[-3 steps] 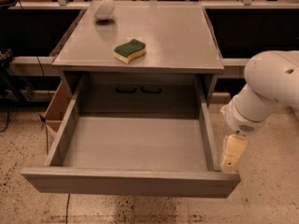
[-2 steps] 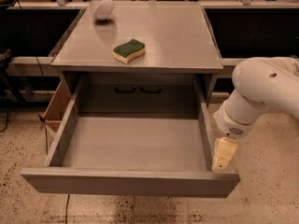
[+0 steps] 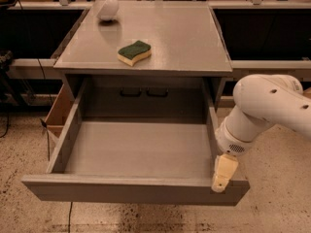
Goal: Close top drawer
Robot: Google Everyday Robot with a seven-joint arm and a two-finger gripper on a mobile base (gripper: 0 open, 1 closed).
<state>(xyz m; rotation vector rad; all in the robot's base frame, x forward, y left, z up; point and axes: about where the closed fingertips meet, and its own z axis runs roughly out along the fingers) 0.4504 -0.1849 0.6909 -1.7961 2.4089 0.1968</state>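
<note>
Pointing down, gripper (image 3: 219,182) at top drawer (image 3: 131,191) corner

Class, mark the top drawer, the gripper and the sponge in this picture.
top drawer (image 3: 131,192): camera view, on its flat front panel.
gripper (image 3: 219,181): camera view, on its tan end, at the drawer's front corner.
sponge (image 3: 134,51): camera view, on its green top face.

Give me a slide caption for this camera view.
Gripper at the open top drawer's front corner; sponge on the cabinet above.
</note>
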